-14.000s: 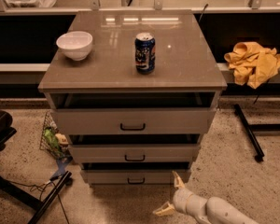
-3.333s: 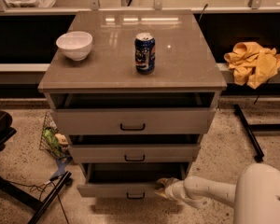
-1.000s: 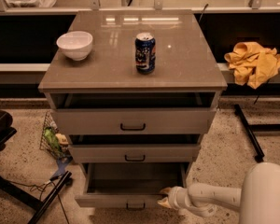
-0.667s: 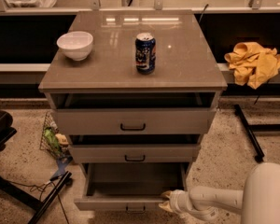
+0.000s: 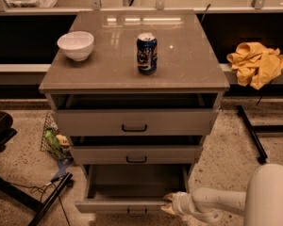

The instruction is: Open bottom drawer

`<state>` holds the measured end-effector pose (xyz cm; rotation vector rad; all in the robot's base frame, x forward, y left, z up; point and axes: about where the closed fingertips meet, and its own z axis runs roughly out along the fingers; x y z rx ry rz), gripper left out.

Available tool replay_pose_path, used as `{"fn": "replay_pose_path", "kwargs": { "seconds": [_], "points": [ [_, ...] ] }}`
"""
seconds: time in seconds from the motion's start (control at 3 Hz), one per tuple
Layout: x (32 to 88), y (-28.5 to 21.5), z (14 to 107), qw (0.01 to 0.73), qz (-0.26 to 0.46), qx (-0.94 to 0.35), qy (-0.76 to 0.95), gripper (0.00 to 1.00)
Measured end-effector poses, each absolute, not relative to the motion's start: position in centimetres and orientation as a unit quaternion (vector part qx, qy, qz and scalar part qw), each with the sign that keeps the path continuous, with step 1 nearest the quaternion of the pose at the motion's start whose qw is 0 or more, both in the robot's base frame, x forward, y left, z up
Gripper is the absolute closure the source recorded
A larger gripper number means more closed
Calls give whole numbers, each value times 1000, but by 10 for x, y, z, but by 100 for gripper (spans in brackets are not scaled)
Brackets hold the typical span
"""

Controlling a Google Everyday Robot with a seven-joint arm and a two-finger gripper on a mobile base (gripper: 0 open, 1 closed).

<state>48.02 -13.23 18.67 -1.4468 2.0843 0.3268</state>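
The bottom drawer [image 5: 132, 185] has slid out more than a moment ago, and the gripper [image 5: 168, 204] has come forward with it. A white bowl [image 5: 75, 45] sits on the cabinet [image 5: 108, 72], at the upper left. A blue can [image 5: 146, 53] stands near the middle; its words are too blurry to read. The bottom drawer is low in the middle of the frame, wide open. The gripper touches the right end of its front. I cannot tell if it is gripping. A yellow cloth [image 5: 257, 62] lies at the right.
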Motion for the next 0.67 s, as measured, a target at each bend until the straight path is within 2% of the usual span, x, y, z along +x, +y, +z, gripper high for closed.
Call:
{"fn": "replay_pose_path", "kwargs": {
  "seconds": [0.67],
  "points": [
    [466,-137,188,274,130,-546,781,100]
  ]
}}
